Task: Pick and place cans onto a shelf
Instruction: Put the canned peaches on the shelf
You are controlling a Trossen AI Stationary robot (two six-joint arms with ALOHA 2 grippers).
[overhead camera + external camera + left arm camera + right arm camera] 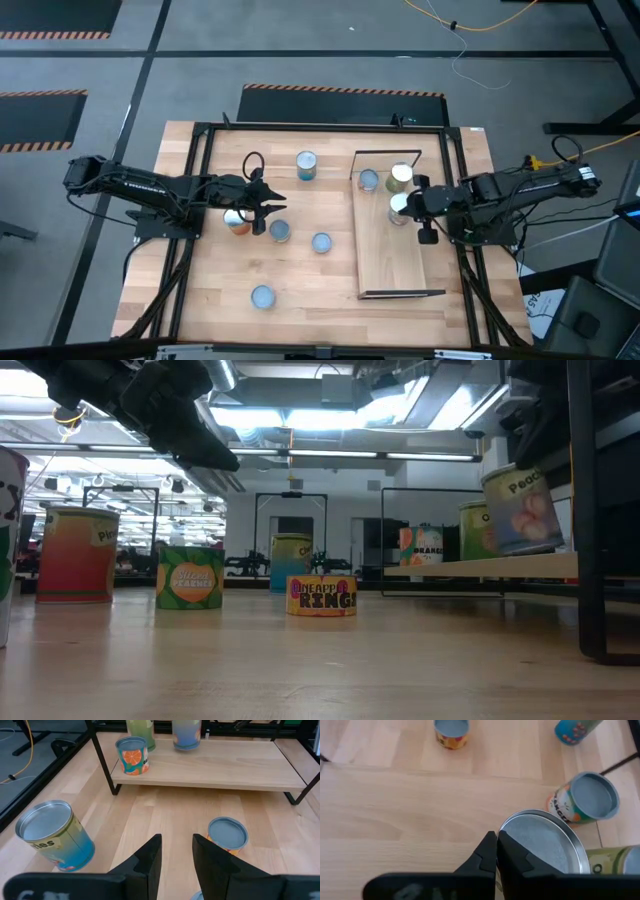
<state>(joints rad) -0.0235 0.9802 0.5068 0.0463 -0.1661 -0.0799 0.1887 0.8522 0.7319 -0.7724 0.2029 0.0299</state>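
Pale wooden shelf [392,255] runs near-to-far; all cans [369,180] but the tilted peach can stand upright. Right gripper [424,212] fingers together above it; left gripper [268,205] fingers apart.

We see a grey floor [300,45] around the wooden table [320,300], with orange-and-black striped tape [340,91] and a yellow cable [470,22] on it. In the low view, we see long ceiling lights [330,415] and dark metal frames [290,520] far behind.

Left arm stretched inward from the table's left side, left gripper [272,207] fingers parted; right arm reaching inward from the right, right gripper [497,851] fingers pressed together.
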